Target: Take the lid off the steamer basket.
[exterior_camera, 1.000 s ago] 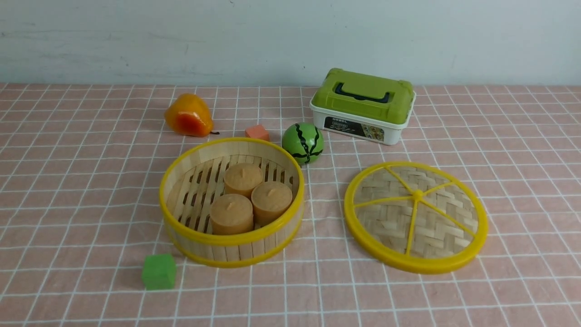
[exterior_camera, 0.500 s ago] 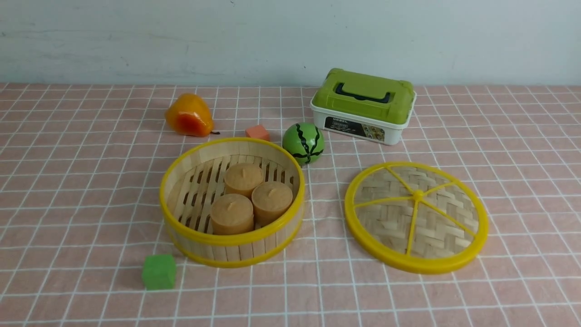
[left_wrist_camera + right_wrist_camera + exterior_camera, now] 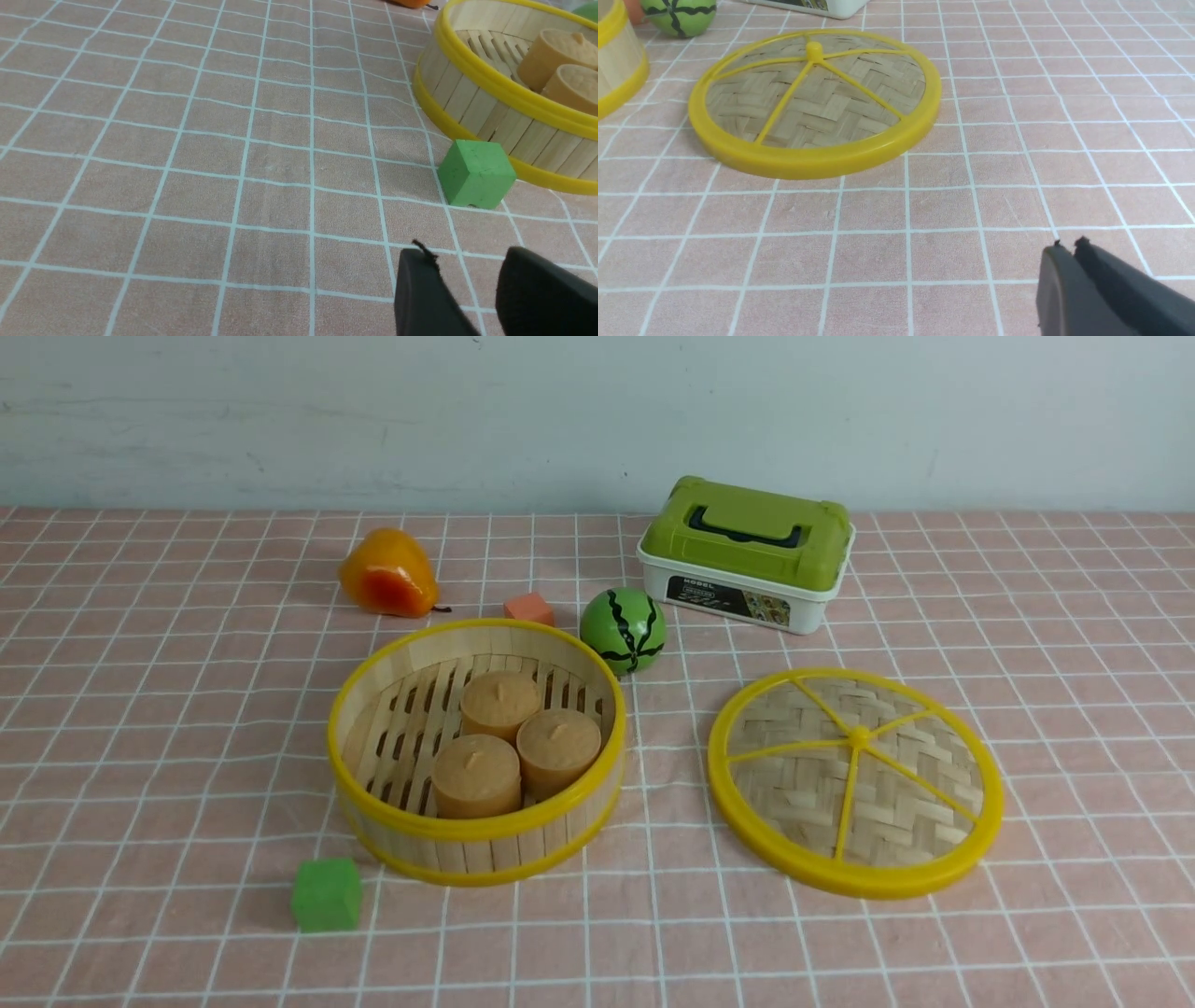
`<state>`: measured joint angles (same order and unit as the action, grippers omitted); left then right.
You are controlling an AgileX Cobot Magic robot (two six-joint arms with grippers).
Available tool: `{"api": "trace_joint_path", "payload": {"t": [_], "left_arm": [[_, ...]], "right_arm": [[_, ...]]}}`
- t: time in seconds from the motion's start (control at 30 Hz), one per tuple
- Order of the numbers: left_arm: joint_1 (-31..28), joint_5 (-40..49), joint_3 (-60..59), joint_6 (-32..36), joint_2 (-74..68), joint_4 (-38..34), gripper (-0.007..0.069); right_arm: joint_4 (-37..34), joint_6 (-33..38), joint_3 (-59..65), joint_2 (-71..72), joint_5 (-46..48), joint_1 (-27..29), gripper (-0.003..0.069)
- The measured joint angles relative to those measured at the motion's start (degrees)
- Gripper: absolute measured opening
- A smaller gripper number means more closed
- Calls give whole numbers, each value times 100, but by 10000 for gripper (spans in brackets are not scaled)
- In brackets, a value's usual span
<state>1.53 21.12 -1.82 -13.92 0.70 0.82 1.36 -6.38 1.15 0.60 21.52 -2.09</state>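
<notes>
The steamer basket [image 3: 476, 840] stands open at centre left, with three tan buns [image 3: 509, 742] on its slatted floor. The lid [image 3: 854, 779] lies flat on the cloth to the basket's right, apart from it; it also shows in the right wrist view [image 3: 815, 102]. Neither arm shows in the front view. My left gripper [image 3: 467, 261] is open and empty, low over the cloth near the green cube [image 3: 475, 173] and the basket wall [image 3: 472, 98]. My right gripper [image 3: 1066, 247] is shut and empty, over the cloth on the near side of the lid.
A green cube [image 3: 327, 893] sits at the basket's front left. A toy watermelon [image 3: 623, 630], an orange cube [image 3: 529, 609] and a toy pear [image 3: 387, 574] lie behind the basket. A white box with a green lid [image 3: 747, 555] stands at the back.
</notes>
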Motion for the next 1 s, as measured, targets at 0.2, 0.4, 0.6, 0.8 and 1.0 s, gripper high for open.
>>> {"api": "trace_joint_path", "payload": {"t": [0.2,0.4,0.6,0.8,1.0], "left_arm": [[0,0,0,0,0,0,239],[0,0,0,0,0,0,239],[0,0,0,0,0,0,239],[0,0,0,0,0,0,239],[0,0,0,0,0,0,239]], "right_arm": [[0,0,0,0,2,0,16],[6,0,0,0,2,0,24],[6,0,0,0,2,0,28],[11,0,0,0,2,0,34],[11,0,-6,0,16,0,42]]}}
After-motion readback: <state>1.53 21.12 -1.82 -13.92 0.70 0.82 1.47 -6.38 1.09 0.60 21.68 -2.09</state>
